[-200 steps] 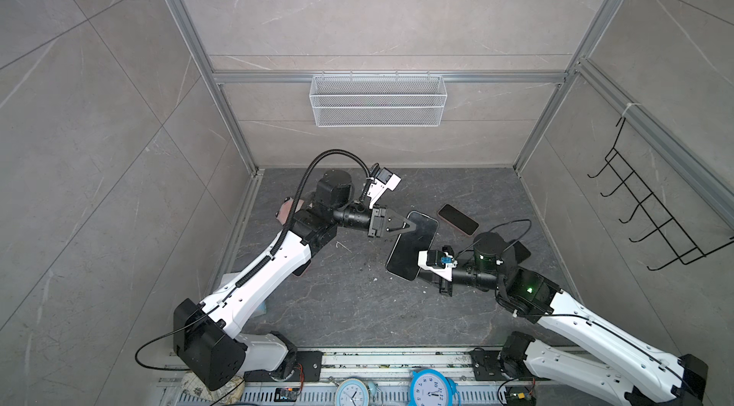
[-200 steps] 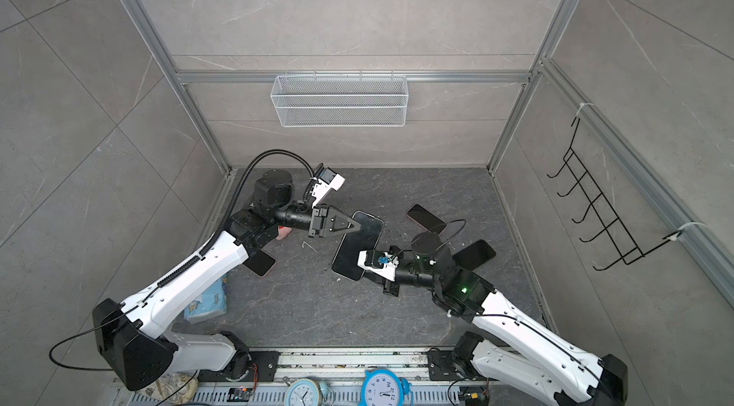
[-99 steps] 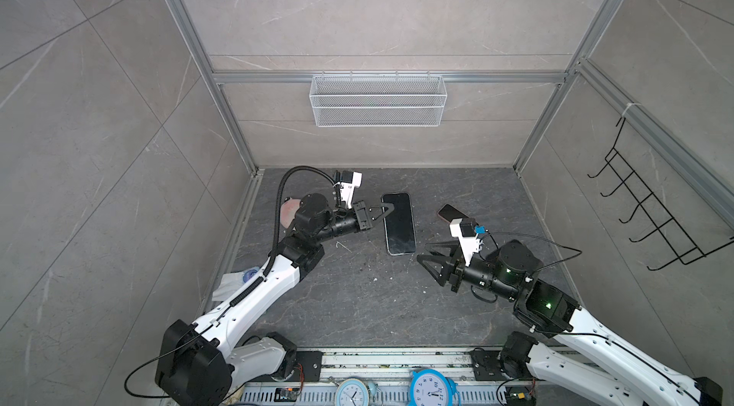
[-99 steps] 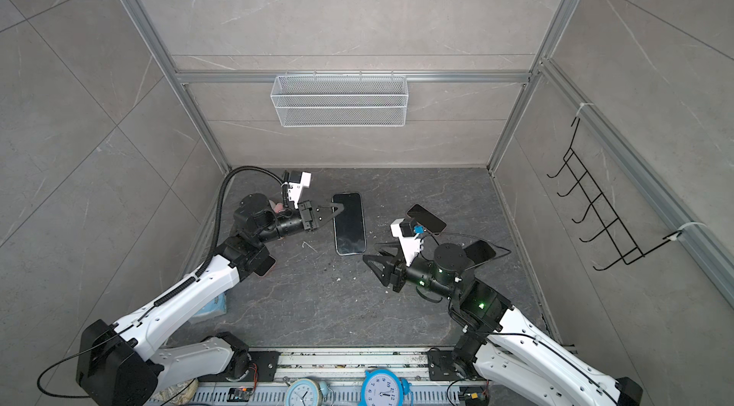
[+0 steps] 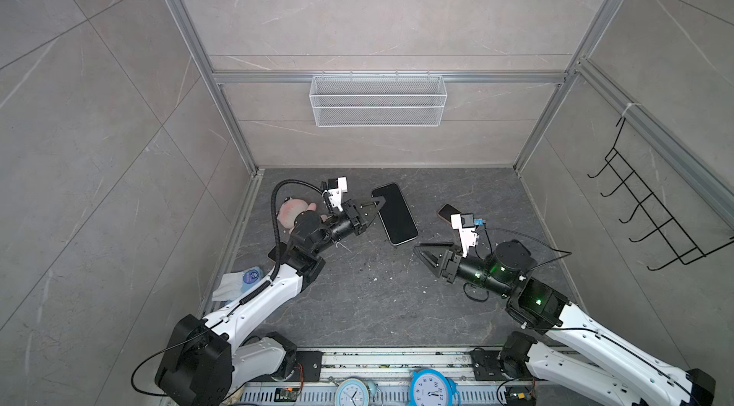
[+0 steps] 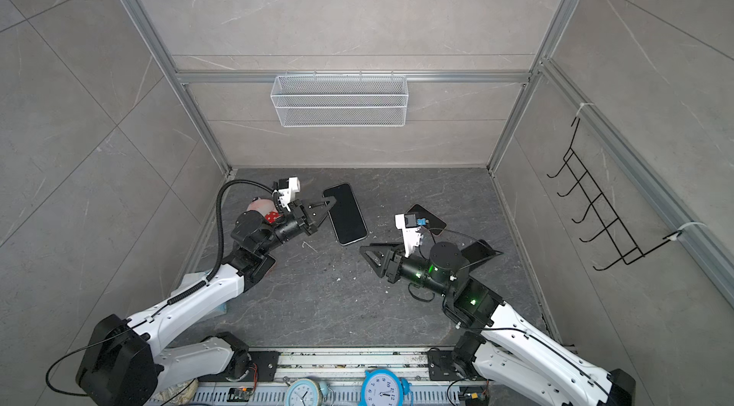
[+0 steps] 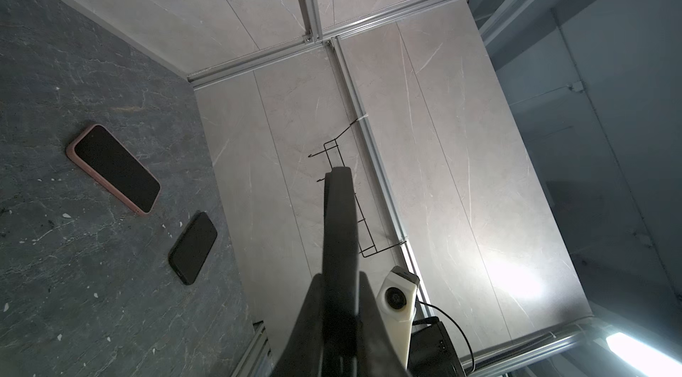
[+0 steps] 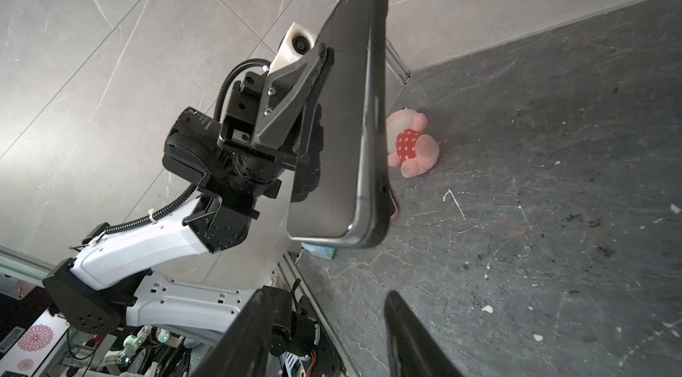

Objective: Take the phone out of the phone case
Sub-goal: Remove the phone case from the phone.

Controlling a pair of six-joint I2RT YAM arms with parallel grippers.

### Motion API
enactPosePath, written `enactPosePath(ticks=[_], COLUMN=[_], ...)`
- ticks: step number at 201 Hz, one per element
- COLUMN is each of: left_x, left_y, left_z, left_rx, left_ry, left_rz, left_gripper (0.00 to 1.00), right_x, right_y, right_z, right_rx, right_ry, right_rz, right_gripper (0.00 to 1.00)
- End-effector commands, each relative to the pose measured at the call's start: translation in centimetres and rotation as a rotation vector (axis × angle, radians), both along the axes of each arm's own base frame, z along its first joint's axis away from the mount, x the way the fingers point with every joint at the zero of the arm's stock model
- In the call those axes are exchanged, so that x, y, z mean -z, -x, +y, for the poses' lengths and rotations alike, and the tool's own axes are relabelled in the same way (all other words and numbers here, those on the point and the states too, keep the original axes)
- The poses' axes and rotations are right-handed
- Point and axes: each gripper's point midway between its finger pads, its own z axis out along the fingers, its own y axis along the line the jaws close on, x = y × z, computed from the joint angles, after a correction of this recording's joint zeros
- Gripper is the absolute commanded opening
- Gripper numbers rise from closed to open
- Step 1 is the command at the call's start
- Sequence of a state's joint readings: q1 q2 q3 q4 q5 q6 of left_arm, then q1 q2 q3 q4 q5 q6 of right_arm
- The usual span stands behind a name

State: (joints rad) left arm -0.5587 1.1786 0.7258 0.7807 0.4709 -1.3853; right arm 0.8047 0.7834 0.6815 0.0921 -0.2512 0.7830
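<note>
The phone (image 5: 394,213) is a black slab held clear of the floor, toward the back middle in both top views. My left gripper (image 5: 380,201) is shut on its corner; the left wrist view shows it edge-on (image 7: 339,216) between the shut fingers. In the right wrist view a black phone case (image 8: 377,106) bands the long edge, and a silvery rim shows at one end. My right gripper (image 5: 419,253) hangs open and empty to the phone's right, apart from it, its fingers (image 8: 402,323) spread over bare floor.
A pink plush toy (image 5: 288,211) lies behind the left arm. A pink-cased phone (image 7: 112,168) and a black phone (image 7: 192,248) lie on the floor at the right. A tissue pack (image 5: 242,279) sits at the left edge. A wire basket (image 5: 377,100) hangs on the back wall and a hook rack (image 5: 651,217) on the right wall.
A second ago both grippers met at the phone mid-floor. The right gripper has let go and risen a little; the left has carried the phone toward the back.
</note>
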Motion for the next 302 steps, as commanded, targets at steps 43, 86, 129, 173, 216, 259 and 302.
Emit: enactPosePath(ticks=[43, 86, 129, 173, 216, 259, 302], left_x=[-6.1, -6.2, -6.2, -6.4, -6.4, -6.2, -5.6], left_y=[2.4, 2.6, 2.8, 3.2, 3.8, 4.1, 4.1], left_z=[1.4, 1.1, 0.7, 0.3, -0.1, -0.3, -0.6], left_rx=[0.003, 0.014, 0.024, 0.036, 0.056, 0.061, 0.069], left_ry=[0.162, 0.165, 0.170, 0.175, 0.175, 0.179, 0.176], left_rz=[-0.150, -0.157, -0.164, -0.173, -0.179, -0.183, -0.175], left_gripper=[0.00, 0.00, 0.00, 0.00, 0.00, 0.00, 0.00], right_x=[-1.1, -1.1, -1.2, -1.1, -1.0, -1.4, -1.6], right_y=[-0.5, -0.9, -1.1, -1.6, -2.5, -3.2, -3.6], right_z=[1.2, 1.2, 1.4, 1.3, 1.1, 0.8, 0.1], right_rx=[-0.020, -0.003, -0.001, 0.020, 0.046, 0.055, 0.077], right_ry=[-0.086, -0.091, -0.092, -0.087, -0.091, -0.116, -0.135], right_rz=[0.016, 0.013, 0.008, 0.007, 0.013, 0.019, 0.018], right_gripper=[0.47, 0.46, 0.46, 0.45, 0.44, 0.43, 0.42])
